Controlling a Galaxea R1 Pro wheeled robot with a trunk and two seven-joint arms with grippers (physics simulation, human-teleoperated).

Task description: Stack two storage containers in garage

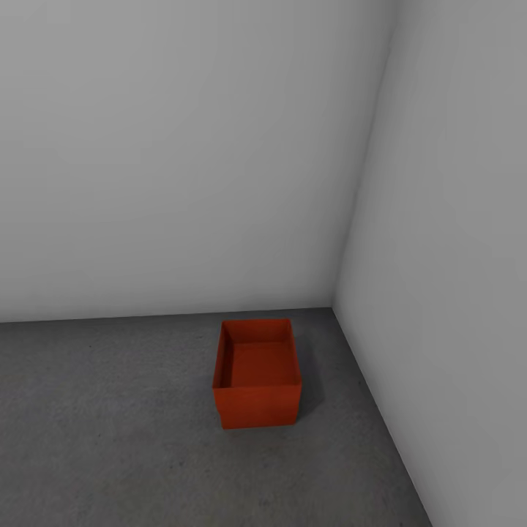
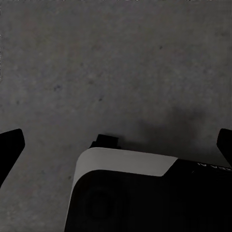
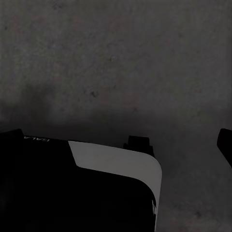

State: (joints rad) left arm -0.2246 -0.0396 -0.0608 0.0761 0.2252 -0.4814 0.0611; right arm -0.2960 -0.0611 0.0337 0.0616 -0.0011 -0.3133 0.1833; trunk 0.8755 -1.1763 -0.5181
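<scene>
Two pale grey walls (image 1: pixel 183 146) meet in a corner at 1 o'clock. The dark speckled floor (image 1: pixel 110 439) spreads wide toward 9 and 6 o'clock. One orange-red bin (image 1: pixel 258 373), open-topped, thin-walled, nothing inside, sits upright on the floor near the corner, apart from both walls. Left fingers (image 2: pixel 10 145) and right fingers (image 3: pixel 224 142) are spread wide, holding nothing, above the floor.

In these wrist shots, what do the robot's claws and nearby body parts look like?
Each claw shows two black fingertips at the frame edges: left claw, right claw. Below sits a black housing with a rounded pale-grey panel and a small black block above it. Faint white lettering marks the black casing; it is too small to read. No cables are visible.
</scene>
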